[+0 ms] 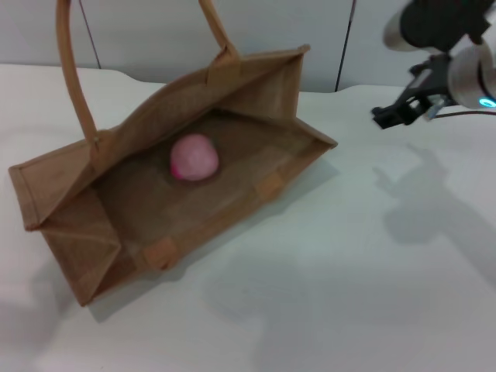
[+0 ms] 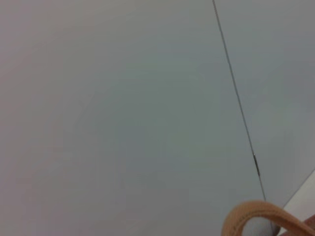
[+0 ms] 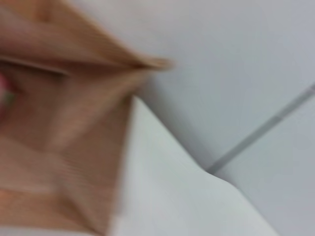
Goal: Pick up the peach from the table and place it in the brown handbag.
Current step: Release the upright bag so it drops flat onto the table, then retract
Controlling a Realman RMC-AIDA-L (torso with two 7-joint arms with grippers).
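Observation:
The peach point(image 1: 194, 157) is pale pink and lies inside the brown handbag point(image 1: 256, 101), on its inner floor near the middle. The handbag lies open on the white table point(image 1: 349, 271), with one loop handle rising at the back left. My right gripper point(image 1: 391, 115) is above the table to the right of the bag, clear of it, open and empty. The right wrist view shows the bag's corner point(image 3: 74, 123), blurred, and a sliver of the pink peach point(image 3: 4, 91). The left gripper is out of view; the left wrist view shows only one bag handle point(image 2: 256, 214) against a wall.
A pale wall with panel seams point(image 1: 345, 46) runs behind the table. The table stretches in front of and to the right of the bag.

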